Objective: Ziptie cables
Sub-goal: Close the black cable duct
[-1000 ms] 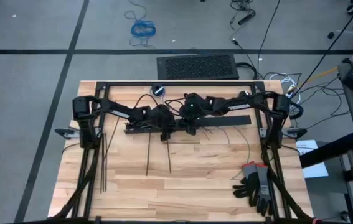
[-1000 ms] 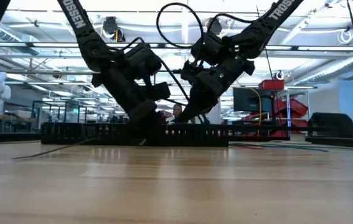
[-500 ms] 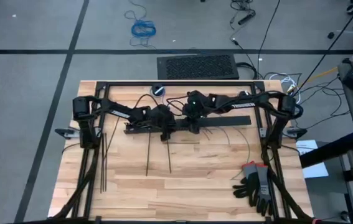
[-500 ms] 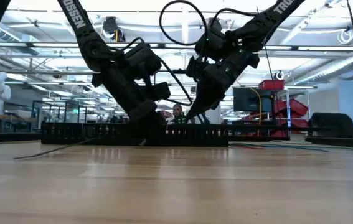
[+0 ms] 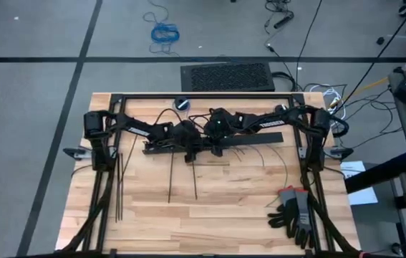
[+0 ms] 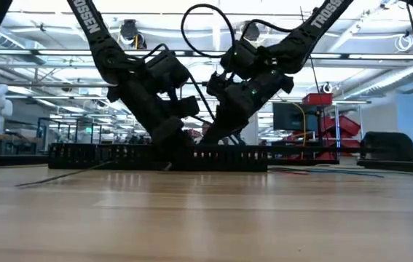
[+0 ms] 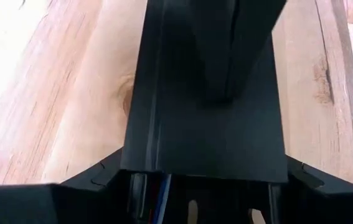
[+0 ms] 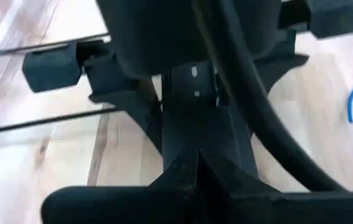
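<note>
Slotted bar (image 5: 260, 139) mid-table; zipties (image 5: 170, 175) in front; gloves (image 5: 293, 209) front right.

We see a grey floor (image 5: 31, 107) crossed by dark lines, with a black mat (image 5: 227, 77) and a coiled blue cable (image 5: 165, 32) on it. Beyond the wooden table (image 6: 206, 218), a bright hall shows white ceiling beams (image 6: 38, 54) and stacked red bins (image 6: 321, 120).

Wooden table (image 5: 217, 215) carries black slotted bar (image 5: 161, 148) near its back middle, flat black bar (image 5: 263, 138) beside it to the right, zipties (image 5: 170, 179) lying lengthwise toward front-left, gloves (image 5: 294, 210) at front-right corner, black frame (image 5: 203, 96) along the edges.
</note>
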### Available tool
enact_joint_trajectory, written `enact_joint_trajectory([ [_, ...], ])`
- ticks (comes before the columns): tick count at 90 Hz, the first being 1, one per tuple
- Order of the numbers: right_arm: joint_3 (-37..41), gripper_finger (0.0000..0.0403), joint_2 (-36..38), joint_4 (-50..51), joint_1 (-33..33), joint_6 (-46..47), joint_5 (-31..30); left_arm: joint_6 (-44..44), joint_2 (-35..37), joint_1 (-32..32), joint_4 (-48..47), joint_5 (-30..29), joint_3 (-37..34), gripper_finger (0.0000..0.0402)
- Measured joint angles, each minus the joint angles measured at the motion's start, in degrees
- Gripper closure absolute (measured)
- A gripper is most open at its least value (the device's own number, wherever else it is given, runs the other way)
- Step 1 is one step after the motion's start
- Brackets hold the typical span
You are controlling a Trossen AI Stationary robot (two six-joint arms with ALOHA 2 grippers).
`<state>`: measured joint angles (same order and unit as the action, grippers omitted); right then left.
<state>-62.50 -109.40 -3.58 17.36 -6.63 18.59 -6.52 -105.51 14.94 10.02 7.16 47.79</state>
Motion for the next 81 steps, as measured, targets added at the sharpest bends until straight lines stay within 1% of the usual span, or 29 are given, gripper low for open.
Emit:
enact_joint_trajectory([
  [15, -0.1, 0.0403, 0.0, -1.6, -0.2, 0.0, -0.6, 0.1, 0.0, 0.0, 0.2, -0.1, 0.0, 0.0146],
  [21, -1.2, 0.0403, 0.0, -1.0, -0.2, 0.0, -0.7, 0.1, 0.0, 0.0, 0.3, -0.2, 0.0, 0.0146],
  [28, -3.2, 0.0403, 0.1, 0.8, -0.2, -0.2, -0.6, 0.2, 0.0, 0.0, 0.3, -0.2, 0.0, 0.0146],
  [40, -7.1, 0.0403, 0.1, 6.7, -0.5, -1.7, -0.3, 0.2, 0.0, 0.0, 0.3, -0.2, 0.0, 0.0146],
  [48, -10.0, 0.0403, 0.1, 12.2, -0.9, -3.3, -0.3, 0.2, 0.0, 0.0, 0.3, -0.2, 0.0, 0.0146],
  [58, -14.8, 0.0403, 0.2, 22.5, -1.2, -5.3, -1.3, 0.2, 0.0, 0.0, 0.3, -0.2, 0.0, 0.0146],
  [69, -19.2, 0.0403, 0.3, 35.2, -1.6, -6.3, -5.4, 0.2, 0.0, 0.0, 0.3, -0.2, 0.0, 0.0146],
  [74, -20.0, 0.0403, 0.3, 38.3, -1.7, -6.6, -6.6, 0.1, 0.0, 0.0, 0.3, -0.2, 0.0, 0.0146],
  [81, -20.2, 0.0403, 0.3, 40.7, -1.9, -6.7, -6.7, 0.1, 0.0, 0.0, 0.3, -0.2, 0.0, 0.0146],
])
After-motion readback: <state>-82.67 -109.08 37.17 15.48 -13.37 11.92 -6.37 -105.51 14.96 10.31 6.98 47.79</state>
